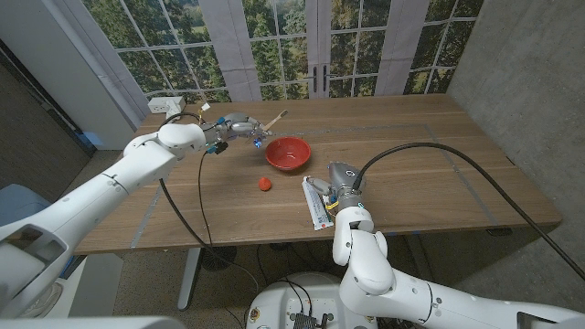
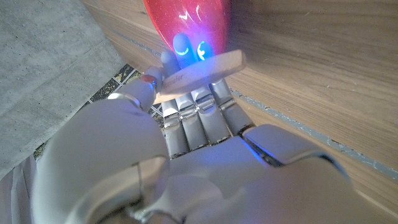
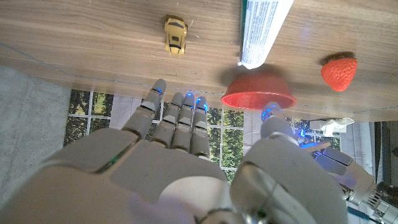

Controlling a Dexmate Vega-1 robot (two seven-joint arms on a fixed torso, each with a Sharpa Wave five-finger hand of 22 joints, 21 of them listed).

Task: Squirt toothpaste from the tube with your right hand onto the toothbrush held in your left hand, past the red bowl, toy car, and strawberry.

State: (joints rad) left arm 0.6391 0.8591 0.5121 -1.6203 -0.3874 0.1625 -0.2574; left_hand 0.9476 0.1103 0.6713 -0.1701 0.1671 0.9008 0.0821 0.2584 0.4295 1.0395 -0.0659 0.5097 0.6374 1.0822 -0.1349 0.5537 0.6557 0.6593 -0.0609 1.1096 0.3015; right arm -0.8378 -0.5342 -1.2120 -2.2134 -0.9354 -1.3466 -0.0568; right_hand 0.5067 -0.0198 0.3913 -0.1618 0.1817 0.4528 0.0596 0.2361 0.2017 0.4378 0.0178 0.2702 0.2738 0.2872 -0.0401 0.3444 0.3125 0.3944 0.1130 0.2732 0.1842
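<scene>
Your left robot hand (image 1: 239, 127) is pinching the toothbrush (image 1: 271, 119) just beside the red bowl (image 1: 288, 153); your right robot hand (image 1: 340, 179) is hovering spread over the toothpaste tube (image 1: 316, 203).

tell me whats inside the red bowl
Nothing shows inside the red bowl: the head view looks down onto bare red interior. The right wrist view sees it side-on, so its inside is hidden there.

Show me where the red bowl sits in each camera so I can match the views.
Head view: red bowl mid-table, beside the left hand.
Left wrist view: red bowl just beyond the fingers and the toothbrush.
Right wrist view: red bowl past the toothpaste tube, near the strawberry.
Shared landmark: the strawberry, also near the bowl in the head view.
</scene>
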